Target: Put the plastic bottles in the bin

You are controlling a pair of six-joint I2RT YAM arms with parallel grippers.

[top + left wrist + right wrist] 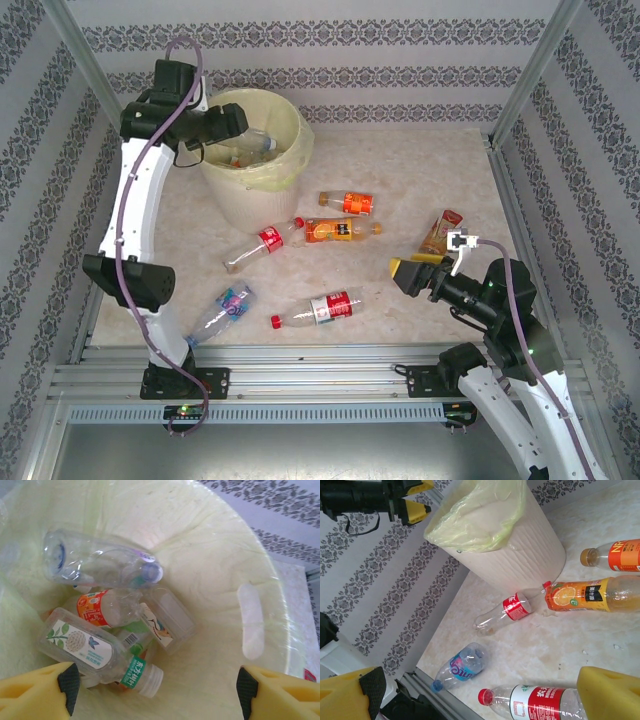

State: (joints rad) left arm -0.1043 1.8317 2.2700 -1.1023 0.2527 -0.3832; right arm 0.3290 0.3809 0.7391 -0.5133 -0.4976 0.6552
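The cream bin (232, 196) with its yellow bag stands at the back left. My left gripper (236, 123) hangs open over its mouth. In the left wrist view the left gripper (157, 687) has nothing between its yellow fingers, and several bottles lie in the bin (215, 555) below: a clear bottle (100, 562) on top, an orange-labelled bottle (97, 607), a green-labelled bottle (95, 652). My right gripper (412, 271) is open high over the table's right side. In the right wrist view the right gripper (480, 700) is above a red-capped, red-labelled bottle (530, 702).
Loose bottles lie on the table: a red-labelled bottle (262, 243), an orange juice bottle (338, 230), a small orange bottle (348, 203), a blue-labelled bottle (225, 310) by the front rail, a red-capped bottle (325, 307), and a bottle at the right (440, 232). Patterned walls enclose the table.
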